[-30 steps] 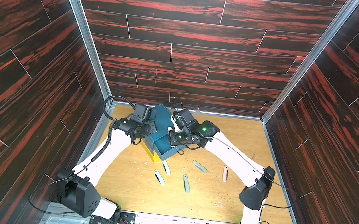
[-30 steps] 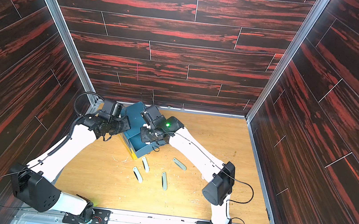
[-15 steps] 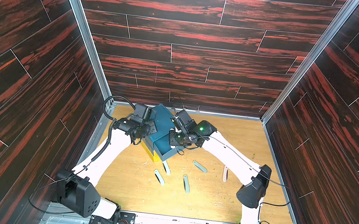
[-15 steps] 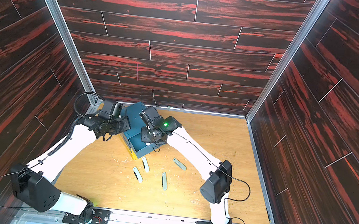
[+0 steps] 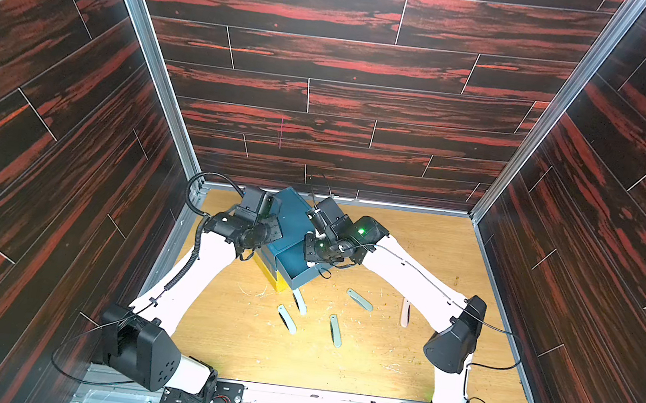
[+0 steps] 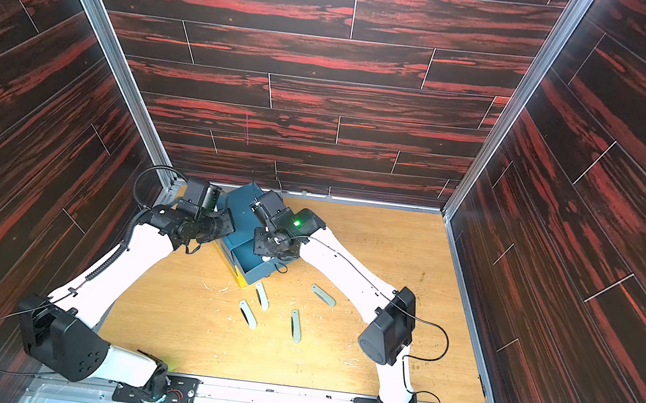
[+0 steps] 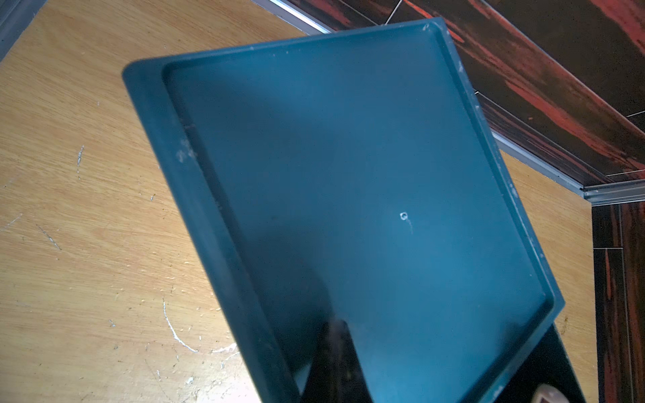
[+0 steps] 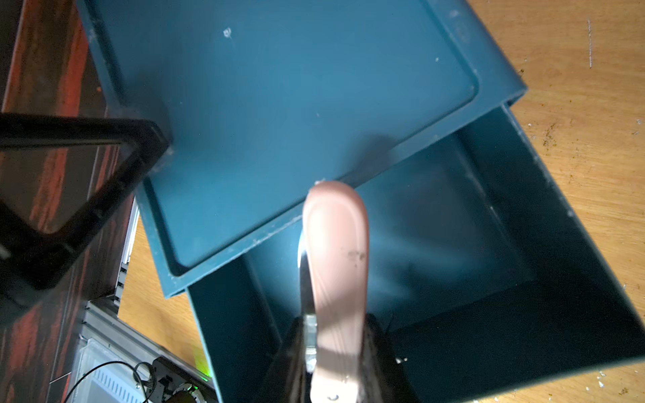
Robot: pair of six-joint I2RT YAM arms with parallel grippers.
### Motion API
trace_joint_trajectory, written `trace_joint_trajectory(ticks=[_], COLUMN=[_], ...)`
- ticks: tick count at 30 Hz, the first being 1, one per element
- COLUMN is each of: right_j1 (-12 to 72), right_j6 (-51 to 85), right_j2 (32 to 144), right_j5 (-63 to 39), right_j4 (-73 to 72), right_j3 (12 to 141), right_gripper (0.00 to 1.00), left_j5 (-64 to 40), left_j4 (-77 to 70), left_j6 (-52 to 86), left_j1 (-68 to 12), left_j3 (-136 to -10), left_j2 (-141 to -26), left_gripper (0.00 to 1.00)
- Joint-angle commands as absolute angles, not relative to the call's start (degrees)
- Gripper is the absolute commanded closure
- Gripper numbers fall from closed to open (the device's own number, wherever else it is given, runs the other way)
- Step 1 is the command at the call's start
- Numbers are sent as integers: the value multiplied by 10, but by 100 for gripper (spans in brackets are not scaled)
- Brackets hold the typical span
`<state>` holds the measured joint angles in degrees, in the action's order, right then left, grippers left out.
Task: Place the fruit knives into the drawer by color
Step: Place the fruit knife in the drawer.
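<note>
Right arm edges closer; right gripper (image 8: 331,342) clamps pink knife (image 8: 335,258) by one end, above open teal drawer (image 8: 544,216). Left gripper (image 7: 336,356) closed, at chest top (image 7: 349,174). Knife looks light, stiff, slick: you hold flat sides and squeeze gently.

This seems to be a robot test cell in a laboratory: dark wood-print panels (image 5: 330,57) in aluminium frames (image 5: 156,60) enclose a plywood tabletop (image 5: 376,364), and two white arms (image 5: 199,275) are bolted to a metal rail (image 5: 330,398).
</note>
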<state>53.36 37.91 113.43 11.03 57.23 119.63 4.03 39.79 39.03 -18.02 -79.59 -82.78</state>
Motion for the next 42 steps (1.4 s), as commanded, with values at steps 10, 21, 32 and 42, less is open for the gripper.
trace_joint_trajectory(ticks=[10, 21, 32, 42], right_j1=[538, 545, 560, 560], right_j6=[380, 377, 377, 376], right_j2=[1146, 1160, 1165, 1169], right_j5=[111, 93, 100, 100], right_j4=[590, 595, 606, 608], right_j3=[1211, 1233, 1236, 1236], right_gripper=[77, 77, 75, 72], left_j5=[44, 43, 40, 44], left_j4=[409, 407, 405, 408], left_j6=[390, 390, 392, 393], left_j1=[-182, -182, -182, -182], left_j3=[-787, -787, -790, -790], left_j2=[-820, -826, -826, -822], left_gripper=[100, 100, 100, 100])
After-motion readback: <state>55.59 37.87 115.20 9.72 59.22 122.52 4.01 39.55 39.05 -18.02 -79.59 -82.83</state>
